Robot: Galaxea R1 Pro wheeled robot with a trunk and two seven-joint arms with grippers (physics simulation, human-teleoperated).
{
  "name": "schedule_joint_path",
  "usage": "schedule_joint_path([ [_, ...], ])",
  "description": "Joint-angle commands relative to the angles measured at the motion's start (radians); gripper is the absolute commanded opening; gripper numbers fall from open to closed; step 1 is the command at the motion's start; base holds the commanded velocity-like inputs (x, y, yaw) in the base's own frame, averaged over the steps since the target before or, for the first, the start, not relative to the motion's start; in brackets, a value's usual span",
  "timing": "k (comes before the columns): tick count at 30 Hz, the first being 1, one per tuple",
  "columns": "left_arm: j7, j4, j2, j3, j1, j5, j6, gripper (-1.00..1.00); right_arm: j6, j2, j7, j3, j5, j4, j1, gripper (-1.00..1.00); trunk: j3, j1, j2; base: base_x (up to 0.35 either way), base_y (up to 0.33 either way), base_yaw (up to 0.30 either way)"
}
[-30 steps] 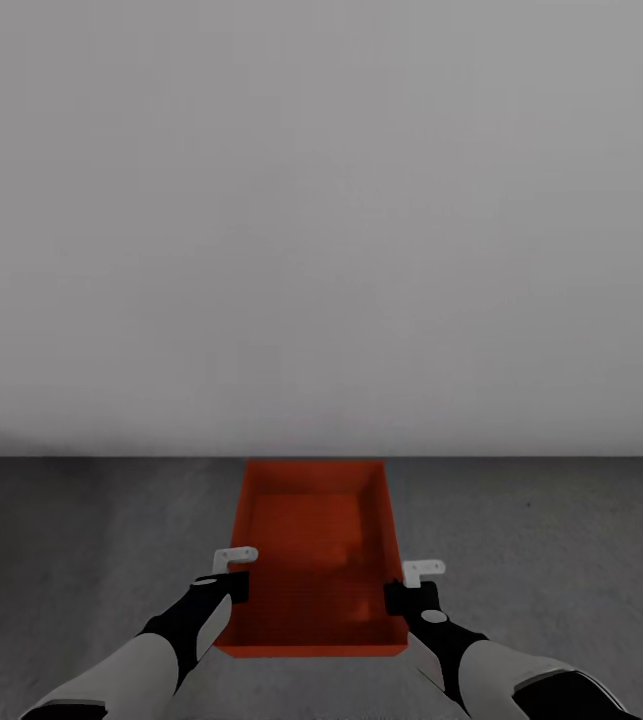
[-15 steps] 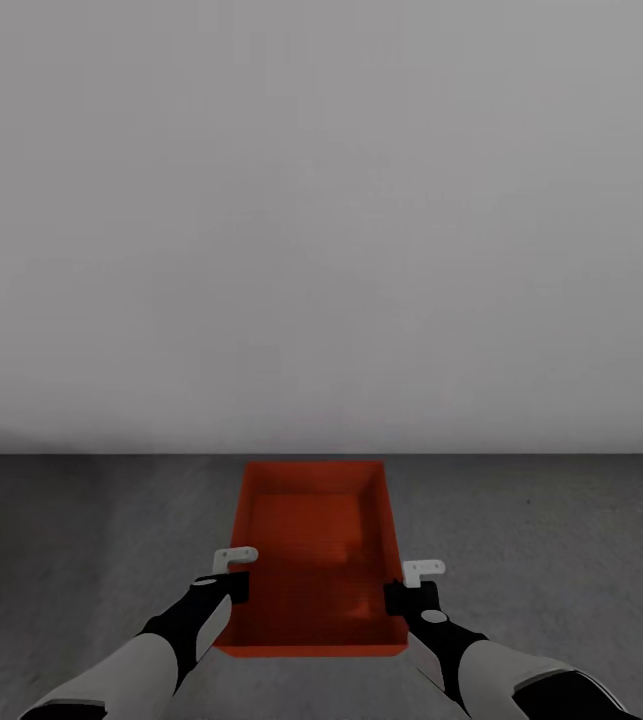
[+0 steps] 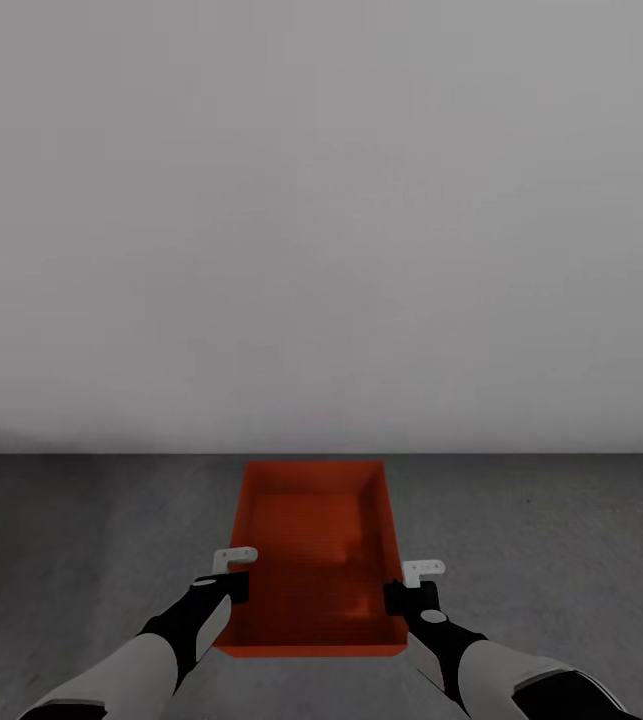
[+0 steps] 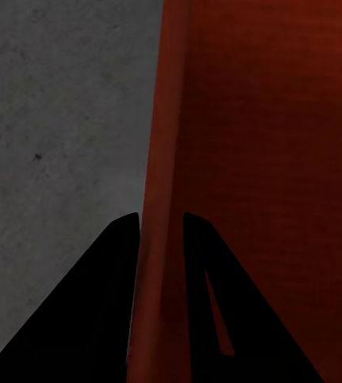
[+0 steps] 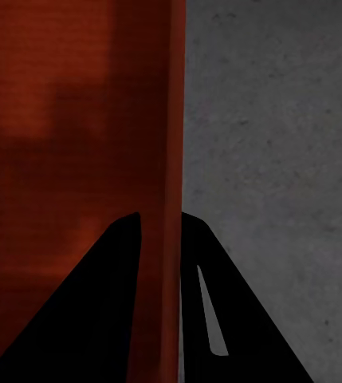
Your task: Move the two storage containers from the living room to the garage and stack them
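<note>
An orange-red storage container [image 3: 311,540] sits low in front of me over the dark grey floor [image 3: 91,540] of the garage, its long side pointing at the white wall. My left gripper [image 3: 229,580] is shut on its left wall [image 4: 167,120], one black finger [image 4: 115,271] on each side of the thin rim. On the opposite side, my right gripper [image 3: 409,590] is shut the same way on the right wall [image 5: 174,104], with a finger [image 5: 119,263] inside the bin. I cannot tell whether the container rests on the floor or hangs just above it.
A plain white wall [image 3: 321,220] stands close ahead, meeting the floor just beyond the container's far end. Bare grey concrete [image 5: 274,159] stretches away to both sides of the bin.
</note>
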State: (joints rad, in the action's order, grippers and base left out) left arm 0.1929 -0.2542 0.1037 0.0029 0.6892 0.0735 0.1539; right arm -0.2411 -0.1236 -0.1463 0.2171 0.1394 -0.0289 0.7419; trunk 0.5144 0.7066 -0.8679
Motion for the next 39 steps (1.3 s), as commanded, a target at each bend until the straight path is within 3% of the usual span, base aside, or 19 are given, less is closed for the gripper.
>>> schedule_joint_path([
  [1, 0.008, -0.005, -0.001, 0.043, 0.001, 0.054, -0.068, -1.0, -0.003, -0.001, 0.008, -0.076, -0.006, -0.003, 0.001, -1.0, 0.004, 0.004, -0.008, 0.0, 0.0, 0.0],
  [39, 0.008, -0.007, -0.001, 0.042, 0.001, 0.054, -0.071, -1.0, -0.003, -0.001, 0.008, -0.076, -0.006, -0.003, 0.001, -1.0, 0.123, 0.15, -0.274, 0.0, 0.0, 0.0],
])
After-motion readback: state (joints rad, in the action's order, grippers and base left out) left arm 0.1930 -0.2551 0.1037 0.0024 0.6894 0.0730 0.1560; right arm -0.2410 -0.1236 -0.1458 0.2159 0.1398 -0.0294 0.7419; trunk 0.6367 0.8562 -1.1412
